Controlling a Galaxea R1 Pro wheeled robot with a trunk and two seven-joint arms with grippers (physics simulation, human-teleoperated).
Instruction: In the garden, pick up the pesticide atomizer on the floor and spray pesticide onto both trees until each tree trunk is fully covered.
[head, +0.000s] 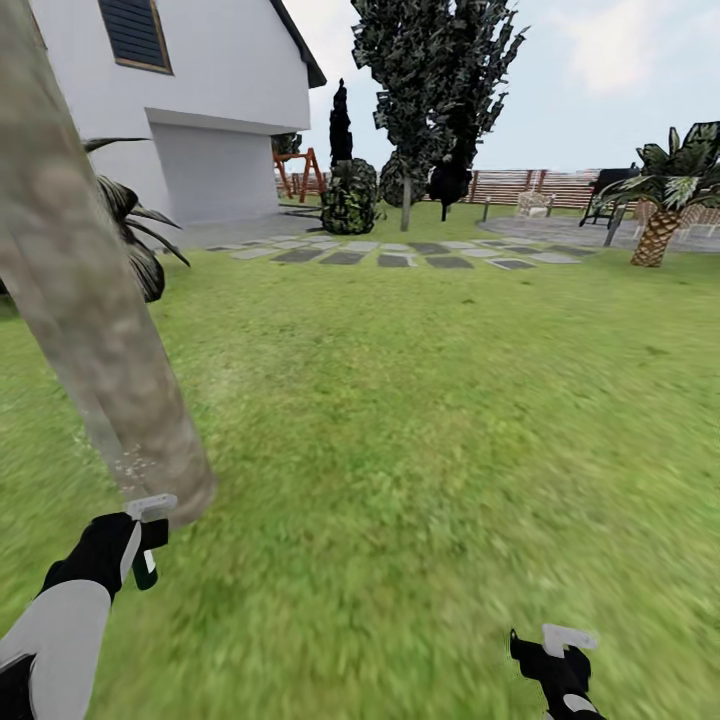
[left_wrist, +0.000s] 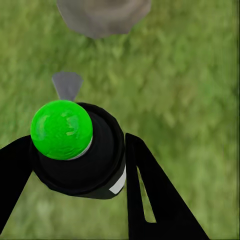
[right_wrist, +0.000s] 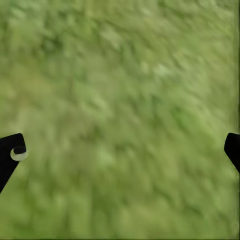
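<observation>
Head view: left fingers grip the pesticide atomizer beside the tree trunk; right fingers spread, empty.

The pesticide atomizer looks like glossy plastic; the tree trunk is matt, mottled bark.

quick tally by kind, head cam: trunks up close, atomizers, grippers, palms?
Trunk: 1
Atomizer: 1, held in the left gripper
Grippers: 2, left and right gripper
Palms: 2, one by the house and one at right
Total: 6
</observation>
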